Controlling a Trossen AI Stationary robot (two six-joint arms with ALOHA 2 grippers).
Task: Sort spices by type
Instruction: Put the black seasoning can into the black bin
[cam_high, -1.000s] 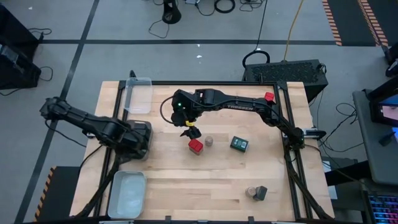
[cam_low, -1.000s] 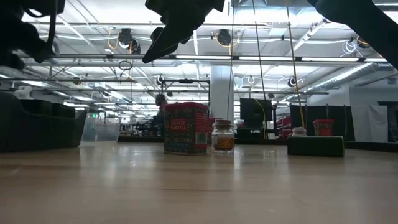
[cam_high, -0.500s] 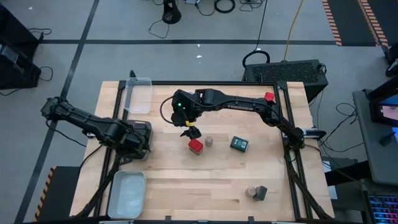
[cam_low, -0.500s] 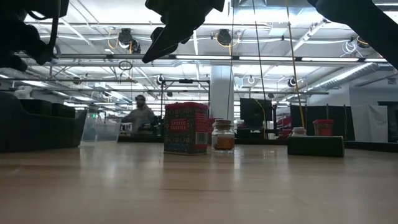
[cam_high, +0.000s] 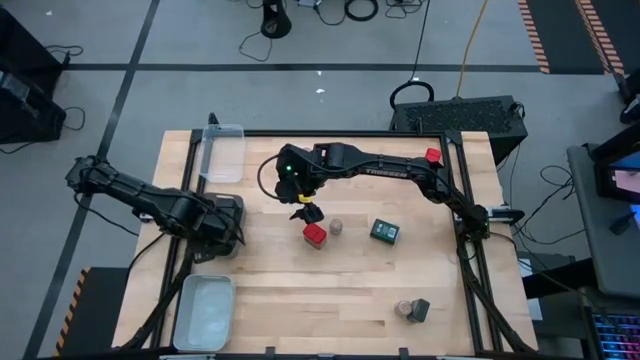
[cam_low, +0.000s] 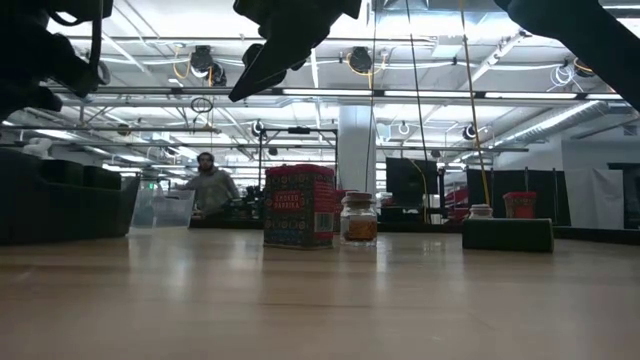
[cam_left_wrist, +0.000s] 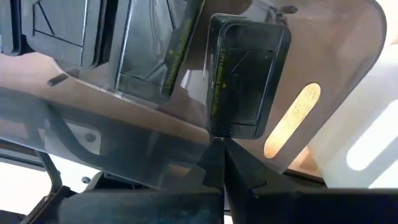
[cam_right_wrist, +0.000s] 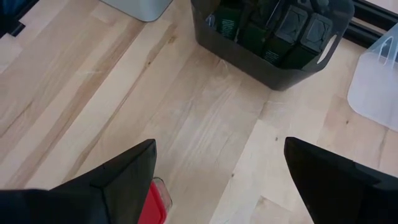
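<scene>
Above, the right hand (cam_high: 311, 213) hangs with fingers spread wide over the red spice tin (cam_high: 315, 235), which stands on the counter (cam_high: 330, 290) just beside a tan-lidded jar (cam_high: 337, 227). Descending off-centre could topple the tin or nudge the jar. The left hand (cam_high: 232, 240), pinched closed, hovers over the dark bin (cam_high: 228, 203).

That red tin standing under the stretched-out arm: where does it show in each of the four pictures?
High view: the red tin stands mid-table, just below the right gripper.
Low view: it stands centre, its printed label facing the camera.
Left wrist view: not in it.
Right wrist view: only a red corner shows beside one dark finger.
Shared landmark: the small round jar right beside the tin, also seen in the low view.
</scene>
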